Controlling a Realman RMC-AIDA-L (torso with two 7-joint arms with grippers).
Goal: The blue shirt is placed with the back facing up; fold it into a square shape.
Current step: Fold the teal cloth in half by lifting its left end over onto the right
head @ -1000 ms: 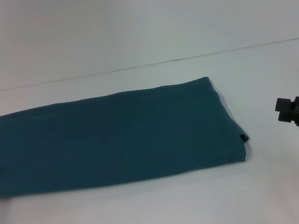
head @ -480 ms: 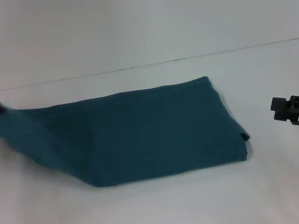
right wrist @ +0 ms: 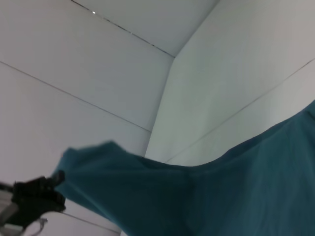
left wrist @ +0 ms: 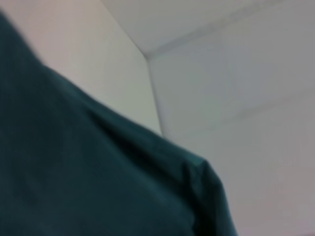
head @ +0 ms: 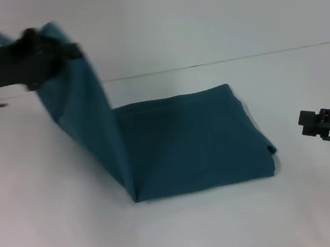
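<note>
— Where was the blue shirt (head: 185, 142) at that moment?

— Its right-hand part lay flat on the white table (head: 183, 234), folded into a band with its far edge toward the table's back seam. Its left end was off the table, rising as a steep sheet from a crease at the shirt's near edge up to the left gripper (head: 64, 51).

— And what did the left gripper have hold of?

— The top of that raised end. The fingers were closed tight on the cloth, with a small tuft of fabric poking out behind them. In the left wrist view the shirt (left wrist: 98, 182) filled the lower left of the frame, with only wall and table beyond it, and none of that arm's own fingers showed.

— The right gripper?

— The right gripper (head: 308, 120) hovered above the table, off the shirt's right edge and not touching it. I could not tell how far its fingers were apart. Its wrist view looked across the draped shirt (right wrist: 206, 196) toward the left gripper (right wrist: 42, 194), which showed dark at the lifted corner.
</note>
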